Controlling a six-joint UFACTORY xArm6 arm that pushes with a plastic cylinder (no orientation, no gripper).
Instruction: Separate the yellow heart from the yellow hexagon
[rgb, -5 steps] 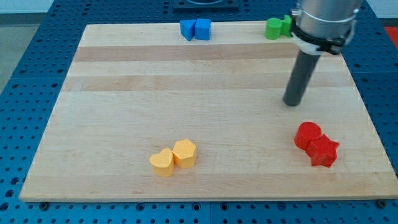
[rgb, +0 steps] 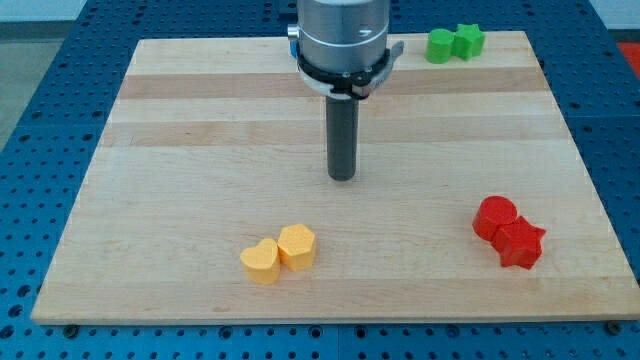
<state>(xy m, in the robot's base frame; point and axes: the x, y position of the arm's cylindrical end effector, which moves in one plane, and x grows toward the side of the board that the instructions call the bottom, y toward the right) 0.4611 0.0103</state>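
Tip (rgb: 342, 177) mid-desk, well apart from yellow heart (rgb: 260, 261) and yellow hexagon (rgb: 297, 245), which touch near the view's bottom; no fingers fitted; best aimed at the seam between them, then wedged sideways.

My tip (rgb: 342, 177) rests on the board, the rod upright beneath the arm's grey wrist (rgb: 342, 35).

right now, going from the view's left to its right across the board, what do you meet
yellow heart → yellow hexagon → my tip → green blocks at the view's top → red blocks at the lower right. The blue blocks are hidden behind the arm, so left out.
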